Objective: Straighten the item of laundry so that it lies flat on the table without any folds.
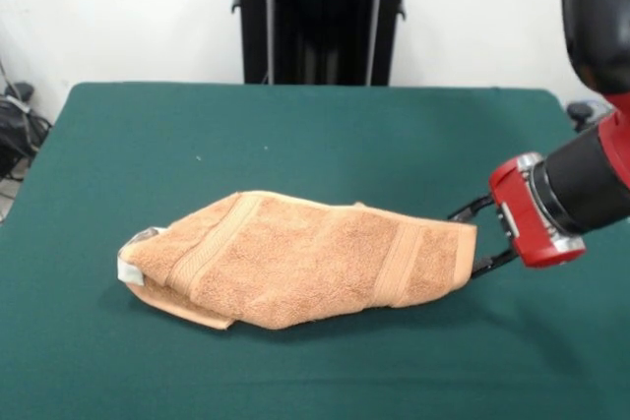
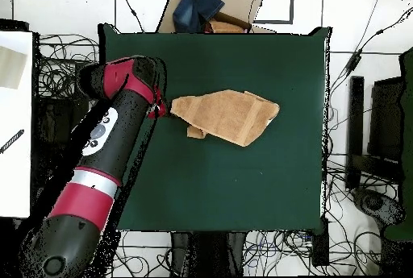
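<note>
On the wide green tabletop (image 1: 295, 135) the orange-tan towel (image 1: 295, 263) lies folded over itself in the lower middle of the front view, light, soft and limp by its look, best taken at its right corner, where the hand (image 1: 477, 238) is open near that edge.
</note>
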Controlling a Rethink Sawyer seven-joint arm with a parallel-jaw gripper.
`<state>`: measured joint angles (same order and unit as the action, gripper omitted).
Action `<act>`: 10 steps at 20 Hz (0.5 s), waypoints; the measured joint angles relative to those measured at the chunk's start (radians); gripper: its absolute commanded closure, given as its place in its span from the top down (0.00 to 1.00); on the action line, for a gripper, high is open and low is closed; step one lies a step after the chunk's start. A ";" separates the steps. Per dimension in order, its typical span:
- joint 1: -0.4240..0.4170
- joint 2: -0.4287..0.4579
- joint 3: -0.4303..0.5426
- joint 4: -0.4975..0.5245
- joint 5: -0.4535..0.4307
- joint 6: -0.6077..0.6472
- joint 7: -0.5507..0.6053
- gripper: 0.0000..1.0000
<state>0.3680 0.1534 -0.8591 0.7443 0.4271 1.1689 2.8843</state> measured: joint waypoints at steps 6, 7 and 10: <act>0.000 -0.021 0.000 0.024 0.000 0.000 0.000 1.00; 0.000 -0.023 0.000 0.026 0.000 0.000 0.000 1.00; 0.000 -0.031 0.000 0.039 0.000 0.000 0.000 1.00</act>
<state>0.3679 0.1220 -0.8590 0.7836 0.4273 1.1689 2.8841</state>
